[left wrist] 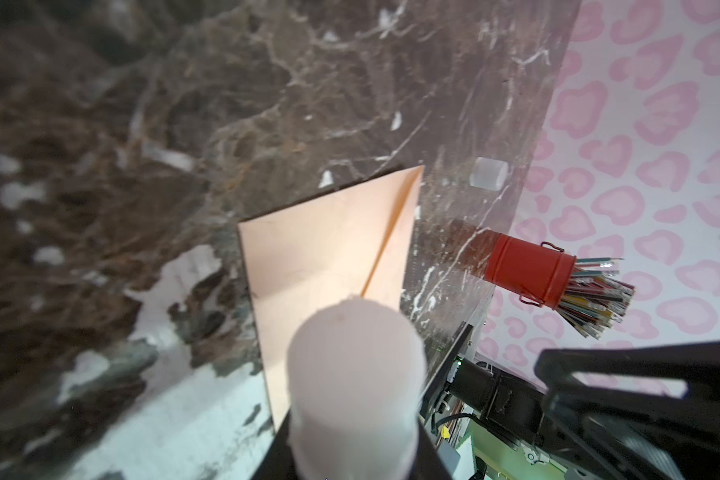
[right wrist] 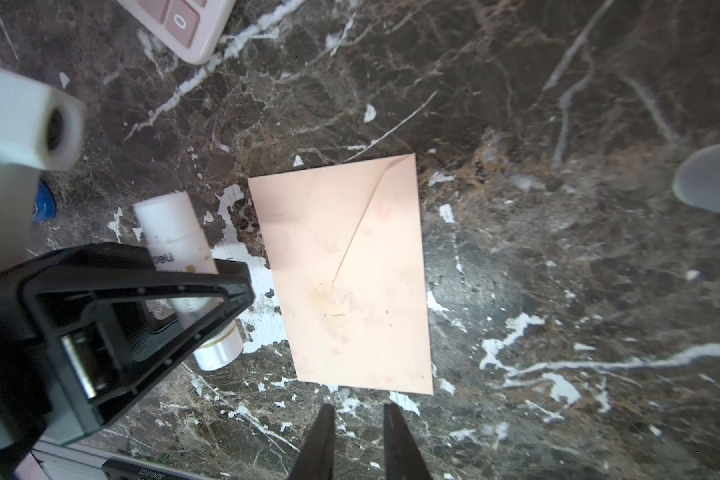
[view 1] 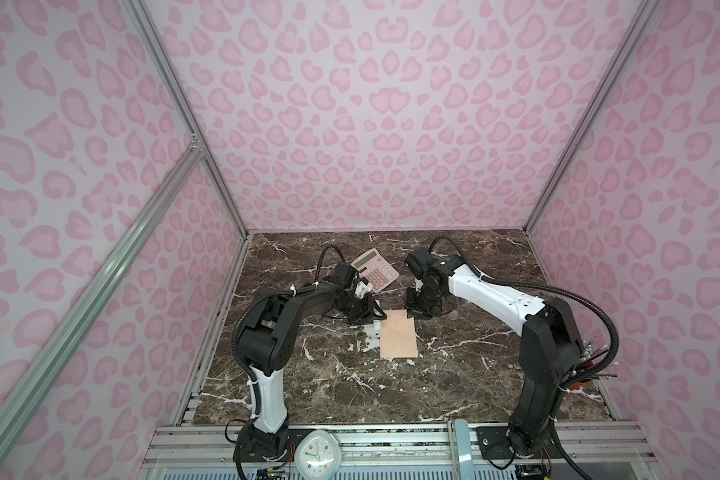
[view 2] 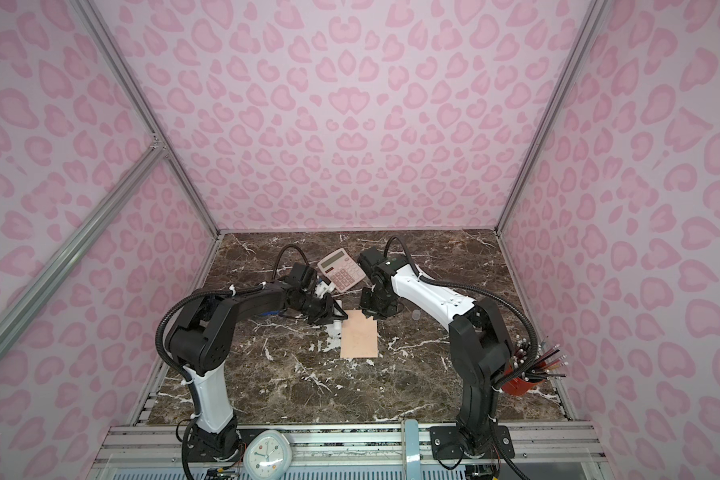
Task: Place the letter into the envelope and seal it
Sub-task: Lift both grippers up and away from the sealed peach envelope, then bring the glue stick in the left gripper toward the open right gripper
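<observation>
The peach envelope (view 1: 399, 338) (view 2: 360, 338) lies flat on the marble table (view 1: 454, 382) with its pointed flap folded down; a yellowish smear sits at the flap's tip. The letter is out of view. My left gripper (view 1: 373, 322) (right wrist: 100, 311) is shut on a white glue stick (right wrist: 184, 266) (left wrist: 354, 374), whose end hovers just beside the envelope's (left wrist: 321, 257) left edge. In the right wrist view my right gripper (right wrist: 358, 415) hangs over the table, its black fingertips (right wrist: 327, 415) slightly apart with nothing between them.
A pink-keyed calculator (view 1: 375, 268) lies behind the two grippers. The glue stick's clear cap (view 1: 453, 314) (left wrist: 488, 172) lies right of the envelope. A red pot of pencils (view 2: 528, 380) stands at the table's right edge. A clock (view 1: 316, 455) sits on the front rail.
</observation>
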Motion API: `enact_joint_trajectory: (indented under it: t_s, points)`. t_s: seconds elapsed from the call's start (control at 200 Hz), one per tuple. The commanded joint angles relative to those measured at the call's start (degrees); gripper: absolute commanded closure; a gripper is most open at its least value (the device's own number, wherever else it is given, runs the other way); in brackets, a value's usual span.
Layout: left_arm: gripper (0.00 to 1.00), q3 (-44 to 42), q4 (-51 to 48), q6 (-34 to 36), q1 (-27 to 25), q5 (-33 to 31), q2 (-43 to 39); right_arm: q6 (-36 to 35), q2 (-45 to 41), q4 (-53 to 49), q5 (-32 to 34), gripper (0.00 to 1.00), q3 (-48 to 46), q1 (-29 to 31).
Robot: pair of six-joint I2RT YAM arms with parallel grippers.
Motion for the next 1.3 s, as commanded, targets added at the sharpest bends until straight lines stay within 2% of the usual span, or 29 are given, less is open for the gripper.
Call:
enact_joint_trajectory:
  t_s: [0.0,0.175,0.36,0.59,0.88,0.99,1.295]
  points:
    - [0.90,1.19,1.05,-0.17,-0.06,2.50,-2.45,-0.96,-2.06,-0.49,1.73,0.76,-0.91,-1.59]
    - [0.88,2.94,-1.23,0.79,0.00,2.09,-8.17,-1.94,-7.58,3.34,1.09,0.76,-3.96,-5.03]
    - [0.87,5.70,-2.44,2.54,0.00,-0.53,-15.01,-4.90,-17.02,14.72,1.01,0.75,-9.04,-7.99]
    - [0.87,9.25,-0.81,2.40,0.01,-3.58,-20.44,-13.78,-28.44,35.17,-1.49,0.68,-19.80,-7.95]
    - [0.88,9.41,10.68,-0.10,-0.16,-7.97,-27.40,-22.90,-43.26,65.41,-4.37,0.61,-37.19,-4.98]
    - [0.88,8.38,15.75,-0.99,-0.42,-9.27,-29.42,-23.66,-44.74,66.20,-5.15,0.60,-38.42,-4.75]
    - [0.89,8.23,16.43,1.94,-1.91,-10.24,-32.22,-22.52,-45.23,65.36,-8.12,0.60,-38.29,-4.25]
